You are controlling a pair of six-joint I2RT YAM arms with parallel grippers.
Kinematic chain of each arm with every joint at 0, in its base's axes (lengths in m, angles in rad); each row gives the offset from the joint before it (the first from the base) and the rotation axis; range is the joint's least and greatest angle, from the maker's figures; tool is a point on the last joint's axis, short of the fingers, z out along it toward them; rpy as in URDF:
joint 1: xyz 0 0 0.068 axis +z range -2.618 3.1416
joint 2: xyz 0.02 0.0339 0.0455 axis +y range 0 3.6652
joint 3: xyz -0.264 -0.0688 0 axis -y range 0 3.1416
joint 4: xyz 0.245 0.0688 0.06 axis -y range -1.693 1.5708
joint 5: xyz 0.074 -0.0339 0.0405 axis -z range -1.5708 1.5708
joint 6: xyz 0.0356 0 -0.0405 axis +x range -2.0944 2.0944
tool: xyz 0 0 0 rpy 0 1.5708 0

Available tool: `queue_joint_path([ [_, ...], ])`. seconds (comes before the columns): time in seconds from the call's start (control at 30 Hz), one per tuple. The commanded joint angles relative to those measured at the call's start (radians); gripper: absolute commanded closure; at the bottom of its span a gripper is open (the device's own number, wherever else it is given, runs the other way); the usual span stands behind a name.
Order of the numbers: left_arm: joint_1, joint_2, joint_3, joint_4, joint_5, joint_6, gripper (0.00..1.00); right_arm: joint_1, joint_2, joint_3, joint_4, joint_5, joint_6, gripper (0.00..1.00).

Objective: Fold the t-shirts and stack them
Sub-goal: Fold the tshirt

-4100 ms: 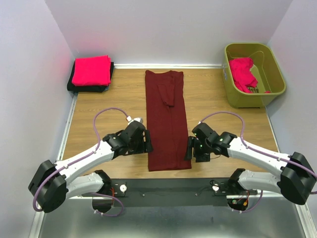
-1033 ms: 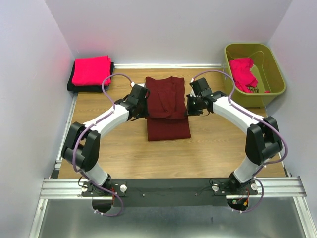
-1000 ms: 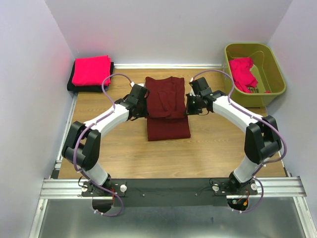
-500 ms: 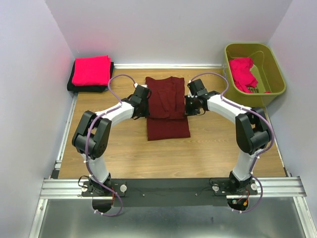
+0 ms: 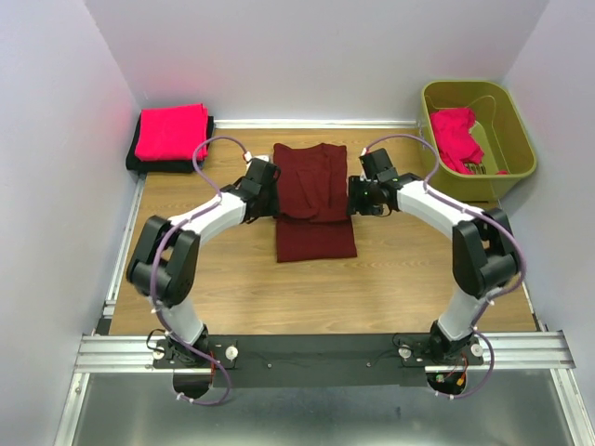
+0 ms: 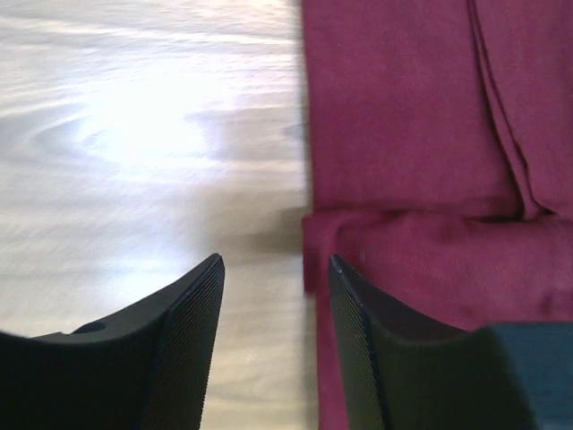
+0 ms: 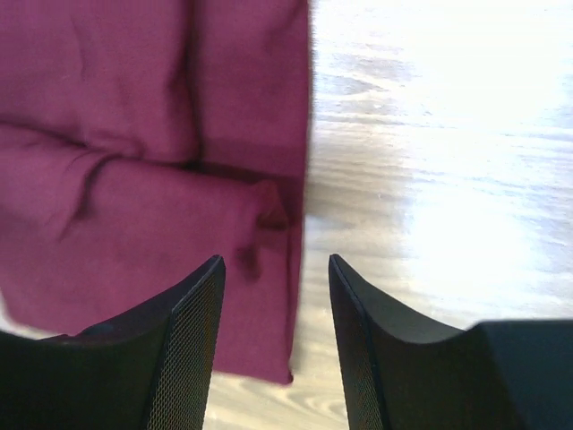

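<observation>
The dark maroon t-shirt (image 5: pixel 314 200) lies mid-table, its near end folded over onto part of the rest, with the folded-over part nearest me. My left gripper (image 5: pixel 272 199) stands open at the shirt's left edge, bare wood between its fingers (image 6: pixel 276 264) and the maroon cloth (image 6: pixel 412 161) just to their right. My right gripper (image 5: pixel 352 197) stands open at the right edge, hovering over the shirt's border (image 7: pixel 276 264) without gripping the maroon cloth (image 7: pixel 134 179). A folded pinkish-red t-shirt (image 5: pixel 172 133) rests on a black one (image 5: pixel 149 165) at the far left.
An olive-green bin (image 5: pixel 522 139) at the far right corner holds a crumpled pinkish-red shirt (image 5: pixel 454 137). Walls close off the left, back and right sides. Bare wooden tabletop (image 5: pixel 307 288) stretches between the maroon shirt and the arm bases.
The maroon shirt, a long strip four seconds ago, is now folded up at its near end. Over the last few seconds both grippers went from shut to open, letting go of the folded-over edge.
</observation>
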Motion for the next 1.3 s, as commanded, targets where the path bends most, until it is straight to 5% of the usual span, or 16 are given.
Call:
queue_joint_path([
  [0.0, -0.040, -0.173, -0.043, -0.027, -0.089, -0.043, 0.44, 0.032, -0.140, -0.046, 0.066, 0.001, -0.046, 0.43],
  [0.23, -0.206, -0.267, -0.164, -0.016, -0.067, -0.135, 0.86, 0.150, -0.143, -0.079, 0.160, -0.117, -0.088, 0.50],
  [0.33, -0.237, -0.235, -0.212, 0.028, -0.046, -0.172, 0.96, 0.167, -0.092, -0.080, 0.213, -0.142, -0.082, 0.58],
  [0.47, -0.249, -0.164, -0.246, 0.113, -0.012, -0.190, 0.97, 0.187, -0.008, -0.056, 0.273, -0.211, -0.086, 0.67],
  [0.7, -0.281, -0.089, -0.287, 0.107, 0.014, -0.221, 0.97, 0.198, 0.116, -0.005, 0.281, -0.206, -0.117, 0.68],
  [0.93, -0.292, -0.110, -0.368, 0.098, 0.026, -0.235, 0.97, 0.152, 0.181, 0.081, 0.281, 0.002, -0.140, 0.68],
  [1.27, -0.304, -0.194, -0.453, 0.078, 0.046, -0.253, 0.97, 0.043, 0.261, 0.334, 0.321, 0.078, -0.152, 0.63],
])
